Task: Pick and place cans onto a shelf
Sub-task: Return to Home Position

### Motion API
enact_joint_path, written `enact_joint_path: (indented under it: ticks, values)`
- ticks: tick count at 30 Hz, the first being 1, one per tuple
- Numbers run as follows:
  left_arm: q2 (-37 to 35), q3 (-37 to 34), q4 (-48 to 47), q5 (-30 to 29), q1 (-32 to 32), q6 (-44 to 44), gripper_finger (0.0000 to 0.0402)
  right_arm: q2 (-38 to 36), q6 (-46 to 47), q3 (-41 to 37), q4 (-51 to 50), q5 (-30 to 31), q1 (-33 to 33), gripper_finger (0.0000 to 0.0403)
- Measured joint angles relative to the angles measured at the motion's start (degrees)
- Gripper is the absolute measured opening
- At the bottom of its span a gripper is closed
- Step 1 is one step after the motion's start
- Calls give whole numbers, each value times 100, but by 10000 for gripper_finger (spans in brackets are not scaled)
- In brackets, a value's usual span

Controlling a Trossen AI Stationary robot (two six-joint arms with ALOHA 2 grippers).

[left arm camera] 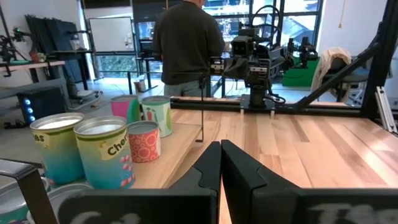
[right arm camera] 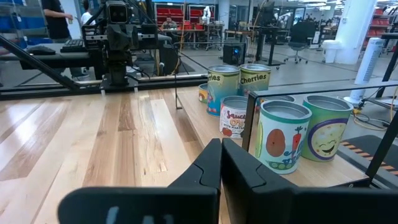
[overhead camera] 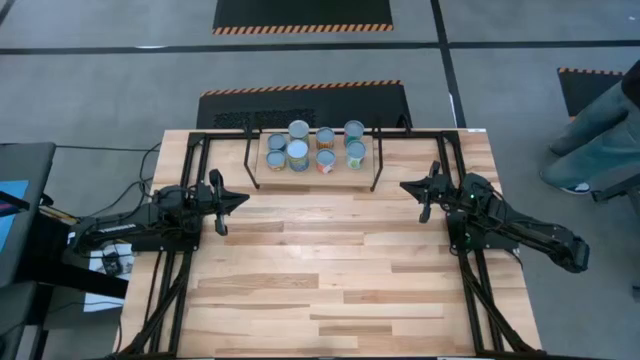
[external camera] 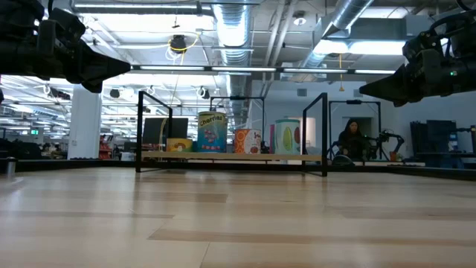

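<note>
Light-wood shelf [overhead camera: 341,168] at the far edge of the desk [overhead camera: 330,270] carries eight cans [overhead camera: 298,155] in two rows. The left gripper [overhead camera: 240,199] hovers near the left edge, the right gripper [overhead camera: 405,186] near the right edge, both closed on nothing.

There were eight cans [overhead camera: 298,155], one shelf [overhead camera: 340,169], one table [overhead camera: 330,280] and two grippers: the left gripper [overhead camera: 238,199] and the right gripper [overhead camera: 406,186].

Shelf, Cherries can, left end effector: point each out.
Small raised light-wood shelf on black legs [external camera: 282,157], low view, plank's front edge.
Teal cylindrical Cherries can [external camera: 212,134], low view, label.
Dark left end effector [overhead camera: 243,199], high view, between fingertips.
</note>
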Motion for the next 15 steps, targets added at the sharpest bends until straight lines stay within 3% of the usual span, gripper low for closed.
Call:
enact_joint_path:
  ticks: [15]
  values:
    - [0,0,0,2,0,-44,0,0,-1,0,0,1,0,31]
